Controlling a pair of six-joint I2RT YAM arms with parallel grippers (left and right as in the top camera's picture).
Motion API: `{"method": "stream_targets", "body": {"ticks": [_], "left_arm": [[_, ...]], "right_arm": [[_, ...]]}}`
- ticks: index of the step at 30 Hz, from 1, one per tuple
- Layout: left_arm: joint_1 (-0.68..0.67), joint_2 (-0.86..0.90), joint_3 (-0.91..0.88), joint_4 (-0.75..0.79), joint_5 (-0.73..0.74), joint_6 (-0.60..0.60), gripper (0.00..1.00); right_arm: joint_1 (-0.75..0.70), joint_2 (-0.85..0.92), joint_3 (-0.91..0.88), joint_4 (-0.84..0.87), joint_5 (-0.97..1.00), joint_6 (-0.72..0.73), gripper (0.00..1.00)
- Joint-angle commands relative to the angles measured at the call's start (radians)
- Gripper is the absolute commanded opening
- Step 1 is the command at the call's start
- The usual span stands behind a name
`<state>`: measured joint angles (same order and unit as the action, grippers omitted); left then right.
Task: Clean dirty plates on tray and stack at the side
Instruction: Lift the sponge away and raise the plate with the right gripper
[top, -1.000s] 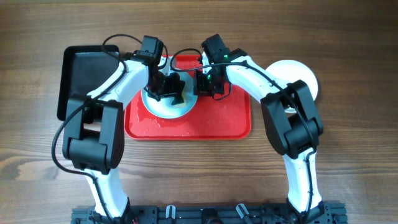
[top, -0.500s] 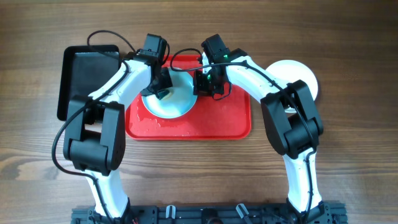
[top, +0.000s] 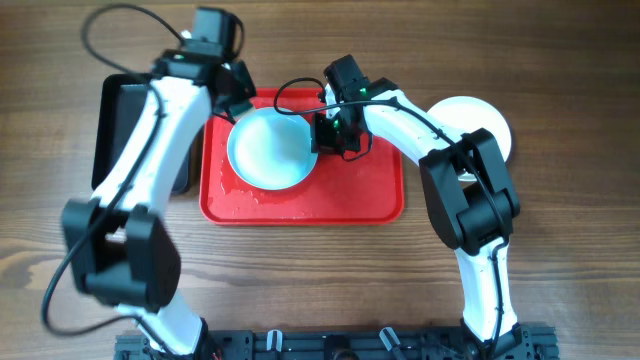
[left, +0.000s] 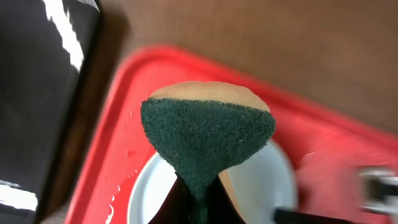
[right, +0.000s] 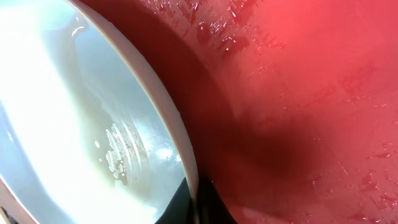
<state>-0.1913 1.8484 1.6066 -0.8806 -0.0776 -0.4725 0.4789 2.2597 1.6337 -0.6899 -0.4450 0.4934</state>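
I swung the left gripper (left: 199, 196), clamped on the sponge (left: 208, 134), off the plate (top: 268, 150) — right gripper (top: 326, 133) pinched its rim; scrubbing apparently done.

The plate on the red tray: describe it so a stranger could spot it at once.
Find the large red rectangular plastic tray at the wooden table's centre. On its left half lies a round glossy pale mint plate, its right rim pinched by the right gripper. The other pale plate sits off the tray, on bare wood at the right.
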Motion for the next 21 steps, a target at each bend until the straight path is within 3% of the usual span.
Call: {"method": "stream_targets", "body": {"ticks": [1, 13, 21], "left_arm": [[0.015, -0.030, 0.014, -0.036, 0.014, 0.024, 0.04], [0.074, -0.015, 0.013, -0.098, -0.001, 0.076, 0.04], [0.092, 0.015, -0.003, -0.104, 0.030, 0.076, 0.04]], "right_arm": [[-0.003, 0.035, -0.006, -0.010, 0.051, 0.003, 0.04], [-0.003, -0.047, -0.005, -0.054, 0.069, -0.052, 0.04], [0.000, -0.313, -0.005, -0.142, 0.436, -0.083, 0.04]]}}
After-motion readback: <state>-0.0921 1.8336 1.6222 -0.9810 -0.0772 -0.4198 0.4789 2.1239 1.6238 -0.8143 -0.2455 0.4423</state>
